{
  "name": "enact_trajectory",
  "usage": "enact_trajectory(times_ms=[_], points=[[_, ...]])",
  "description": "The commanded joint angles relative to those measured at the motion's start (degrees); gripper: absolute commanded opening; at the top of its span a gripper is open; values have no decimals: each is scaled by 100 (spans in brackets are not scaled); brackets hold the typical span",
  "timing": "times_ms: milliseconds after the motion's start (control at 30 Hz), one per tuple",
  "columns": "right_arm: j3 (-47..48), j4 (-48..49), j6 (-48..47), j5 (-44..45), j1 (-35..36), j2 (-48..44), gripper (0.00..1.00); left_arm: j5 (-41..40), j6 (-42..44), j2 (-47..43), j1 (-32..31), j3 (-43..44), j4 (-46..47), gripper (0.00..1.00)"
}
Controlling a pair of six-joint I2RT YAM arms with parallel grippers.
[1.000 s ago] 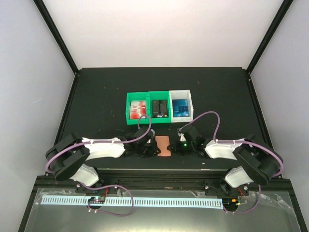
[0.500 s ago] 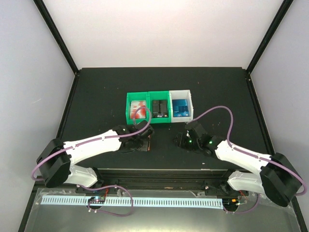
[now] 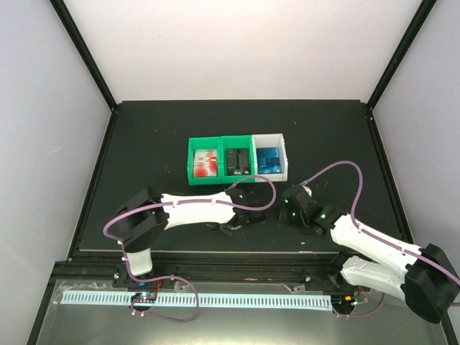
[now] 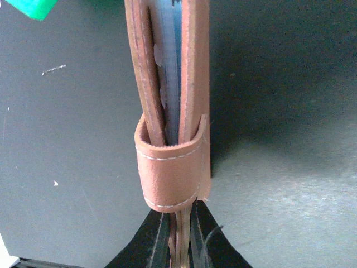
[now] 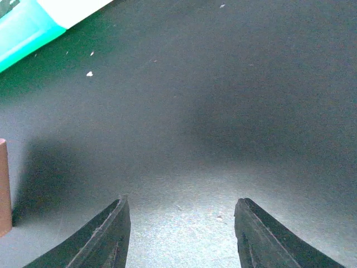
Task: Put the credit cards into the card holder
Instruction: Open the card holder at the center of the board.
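Observation:
My left gripper (image 4: pixel 179 215) is shut on the bottom edge of the card holder (image 4: pixel 173 167), a reddish-brown leather wallet held on edge. Its snap tab wraps over the two leaves, and a pale thin layer (image 4: pixel 170 72) shows between them. In the top view the left gripper (image 3: pixel 248 218) covers the holder near the table's front middle. The credit cards (image 3: pixel 205 162), red and white, lie in the left green bin (image 3: pixel 191 167). My right gripper (image 5: pixel 181 215) is open over bare black table, just right of the holder's edge (image 5: pixel 3 187). In the top view the right gripper (image 3: pixel 282 208) faces the left one.
Three small bins stand in a row behind the grippers: the left green one, a middle green bin (image 3: pixel 238 175) with black items, and a white bin (image 3: pixel 283 159) with blue items. Corners of the green bin (image 5: pixel 22 30) and the white bin (image 5: pixel 67 8) show at upper left in the right wrist view.
The holder lay flat between both grippers; the left gripper has lifted it on edge and turned. The right gripper has let go, opened and drawn back to the right.

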Motion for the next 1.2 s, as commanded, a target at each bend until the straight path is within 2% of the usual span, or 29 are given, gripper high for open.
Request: enact_trajectory(times_ms=[0, 100, 300, 433, 600, 800, 900, 1033, 1167], points=[[-184, -439, 535, 603, 21, -446, 53, -219, 67, 325, -298, 532, -326, 12], [-350, -570, 810, 861, 22, -865, 53, 85, 284, 435, -456, 657, -49, 22], [-452, -867, 1018, 1154, 14, -1471, 54, 1126, 810, 184, -504, 499, 993, 33], [-519, -725, 903, 969, 20, -1606, 54, 1806, 1077, -411, -414, 434, 1667, 46], [-588, -274, 472, 422, 20, -1467, 55, 2104, 1081, -1130, 17, -28, 2146, 54], [-401, 509, 146, -406, 268, -542, 55, 2547, 1102, -1946, 897, -1250, 2748, 68], [-46, 923, 60, -681, 686, 263, 64, 2919, 1077, -2251, 1376, -1866, 3246, 72], [577, 1277, 36, -898, 1216, 1373, 66, 3205, 975, -2379, 1863, -2432, 3780, 73], [1188, 1356, 60, -921, 1586, 2316, 63, 3607, 855, -2278, 2141, -2846, 4323, 65]])
